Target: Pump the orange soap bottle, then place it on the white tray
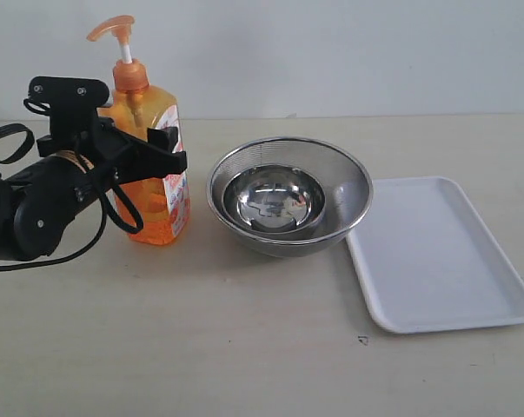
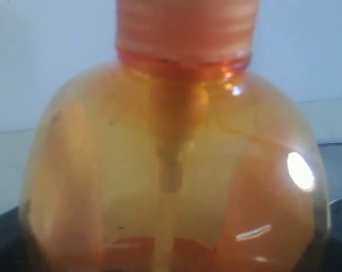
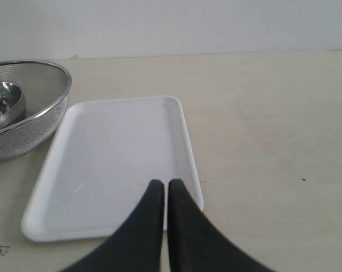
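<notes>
My left claw [image 1: 170, 148] is clamped across the middle of the orange soap bottle [image 1: 153, 213]; the near finger lies flat against the bottle's front, across the upper part of the label [image 1: 180, 198]; the far finger is hidden behind the orange body, so I judge the grip from the near side alone. The bottle stands upright on the table [image 1: 244, 347], at the left of the exterior view, with its pump head [image 1: 114, 29] raised on the white stem and the spout pointing left. In my left wrist view the bottle [image 2: 171, 170] fills nearly everything: the ribbed collar, the rounded shoulder and the dip tube running down through the orange liquid.

Just beside the bottle sits a steel mesh colander [image 1: 348, 187] with a round steel bowl [image 1: 275, 198] inside it; beyond that lies the white tray [image 1: 444, 261], its corner close against the colander's wall. So the colander is between the bottle and the tray, and the bottle is well apart from the tray.

My right claw [image 3: 164, 195] has its two black fingers pressed together with nothing between them; it hangs over the near edge of the tray [image 3: 114, 158], with the colander [image 3: 40, 96] off to one side.
</notes>
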Controlling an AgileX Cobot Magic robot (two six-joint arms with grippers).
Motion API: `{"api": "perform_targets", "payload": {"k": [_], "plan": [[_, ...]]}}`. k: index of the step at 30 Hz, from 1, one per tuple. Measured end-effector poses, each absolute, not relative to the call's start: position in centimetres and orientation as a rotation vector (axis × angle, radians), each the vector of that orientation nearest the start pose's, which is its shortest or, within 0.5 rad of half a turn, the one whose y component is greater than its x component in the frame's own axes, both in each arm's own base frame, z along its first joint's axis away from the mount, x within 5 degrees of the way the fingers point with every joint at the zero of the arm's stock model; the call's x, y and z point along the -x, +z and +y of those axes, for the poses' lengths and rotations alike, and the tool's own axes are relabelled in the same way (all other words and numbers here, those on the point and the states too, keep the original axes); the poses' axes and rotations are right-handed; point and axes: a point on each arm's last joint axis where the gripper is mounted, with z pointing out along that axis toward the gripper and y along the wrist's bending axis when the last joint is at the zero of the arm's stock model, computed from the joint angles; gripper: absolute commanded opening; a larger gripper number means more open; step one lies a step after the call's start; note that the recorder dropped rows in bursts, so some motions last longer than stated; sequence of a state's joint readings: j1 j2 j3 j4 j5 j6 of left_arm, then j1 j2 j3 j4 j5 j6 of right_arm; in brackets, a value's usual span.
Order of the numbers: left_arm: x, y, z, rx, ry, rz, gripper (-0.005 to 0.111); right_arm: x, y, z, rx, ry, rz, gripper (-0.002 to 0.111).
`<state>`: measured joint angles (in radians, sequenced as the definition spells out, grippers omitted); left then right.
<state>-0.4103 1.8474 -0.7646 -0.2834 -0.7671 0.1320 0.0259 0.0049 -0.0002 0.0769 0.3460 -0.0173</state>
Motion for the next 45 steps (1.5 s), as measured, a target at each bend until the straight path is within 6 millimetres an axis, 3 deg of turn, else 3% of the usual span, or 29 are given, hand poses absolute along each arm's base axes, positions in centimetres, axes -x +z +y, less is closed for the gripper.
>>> {"api": "perform_targets", "payload": {"k": [25, 29, 36, 39, 45], "plan": [[-33.3, 16.4, -12.6, -0.179, -0.167, 1.810, 0.005, -5.4, 18.2, 0.4, -0.003, 0.073, 1.834, 0.000], [-33.3, 16.4, -12.6, -0.179, -0.167, 1.810, 0.005, -5.5, 18.7, 0.3, -0.003, 0.068, 1.771, 0.000], [-33.3, 16.4, -12.6, -0.179, -0.167, 1.810, 0.005, -5.4, 23.0, -0.1, -0.124, 0.161, 1.311, 0.000], [-33.3, 16.4, -12.6, -0.179, -0.167, 1.810, 0.005, -5.3, 25.3, -0.1, -0.083, 0.110, 1.287, 0.000], [-33.3, 16.4, -12.6, -0.179, -0.167, 1.810, 0.005, -7.1, 32.3, 0.1, 0.008, 0.023, 1.359, 0.000]]}}
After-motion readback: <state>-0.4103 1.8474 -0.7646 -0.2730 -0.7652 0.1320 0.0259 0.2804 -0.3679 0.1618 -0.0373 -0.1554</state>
